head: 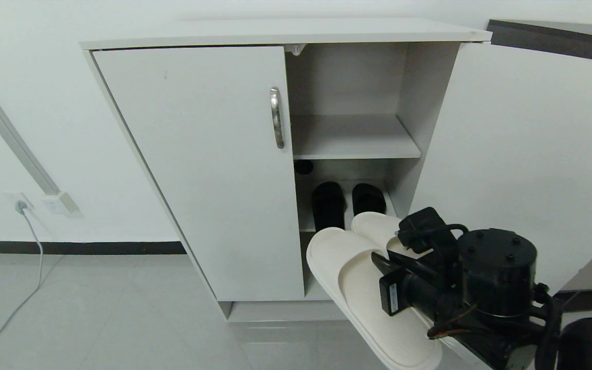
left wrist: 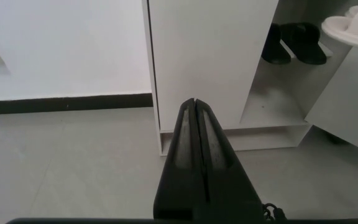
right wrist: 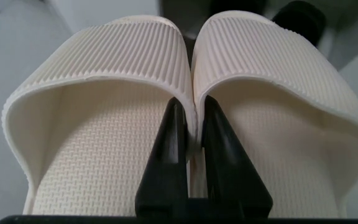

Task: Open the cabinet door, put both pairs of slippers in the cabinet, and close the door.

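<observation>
The right gripper [right wrist: 190, 112] is pinching the white slippers [right wrist: 129, 62] by their inner edges, its wrist sitting low on the right. The left gripper [left wrist: 194, 106] is pointing forward and down, fingers pressed together.

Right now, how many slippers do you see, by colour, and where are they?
Black slippers: 2, inside the cabinet, under the shelf.
White slippers: 2, clamped in the right tool, in front of the open cabinet.
Total: 4 slippers.
</observation>
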You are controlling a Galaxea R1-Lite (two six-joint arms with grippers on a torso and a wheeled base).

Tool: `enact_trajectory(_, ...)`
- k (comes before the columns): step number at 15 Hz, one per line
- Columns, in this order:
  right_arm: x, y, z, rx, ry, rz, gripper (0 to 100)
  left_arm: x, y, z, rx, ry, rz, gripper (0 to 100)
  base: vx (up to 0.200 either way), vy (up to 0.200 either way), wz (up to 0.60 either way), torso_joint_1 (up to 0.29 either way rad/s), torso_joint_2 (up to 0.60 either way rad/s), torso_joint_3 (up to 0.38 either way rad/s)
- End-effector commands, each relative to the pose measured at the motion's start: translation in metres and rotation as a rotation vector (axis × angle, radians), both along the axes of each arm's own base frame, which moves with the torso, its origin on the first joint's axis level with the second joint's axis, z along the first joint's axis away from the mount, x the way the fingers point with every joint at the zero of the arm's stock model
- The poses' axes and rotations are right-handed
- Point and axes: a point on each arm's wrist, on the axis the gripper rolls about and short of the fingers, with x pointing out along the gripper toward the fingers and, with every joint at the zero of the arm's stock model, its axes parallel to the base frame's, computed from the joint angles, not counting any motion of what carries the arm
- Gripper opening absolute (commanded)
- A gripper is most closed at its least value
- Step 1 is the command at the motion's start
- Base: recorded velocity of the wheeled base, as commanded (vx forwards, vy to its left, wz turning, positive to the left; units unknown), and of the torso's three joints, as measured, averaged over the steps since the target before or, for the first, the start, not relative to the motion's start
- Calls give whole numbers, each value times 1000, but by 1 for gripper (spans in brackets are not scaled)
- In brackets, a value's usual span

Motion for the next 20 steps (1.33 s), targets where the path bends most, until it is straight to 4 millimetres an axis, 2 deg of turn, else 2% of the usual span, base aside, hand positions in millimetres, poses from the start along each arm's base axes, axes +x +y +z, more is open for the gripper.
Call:
enact_trajectory(1,17,32,11,45,66,-186,0,0,0,0,0,0,2,0,0,0,0,0,0,0)
enact_trajectory(3,15,41,34,35,106,-307,0,0,0,0,0,0,2,0,0,0,0,0,0,0)
enact_trajectory(5,20,51,55,84,56,-359,0,0,0,0,0,0,0,0,0,0,0,0,0,0)
enact_trajectory(9,28,61,85,92,-34,-375,0,0,0,0,0,0,0,0,0,0,0,0,0,0)
enact_trajectory(19,48,61,101,91,-86,-433,0,0,0,0,0,0,2,0,0,0,0,0,0,0)
enact_trajectory(20,49,61,101,90,-88,-436,0,0,0,0,0,0,0,0,200,0,0,2,2,2)
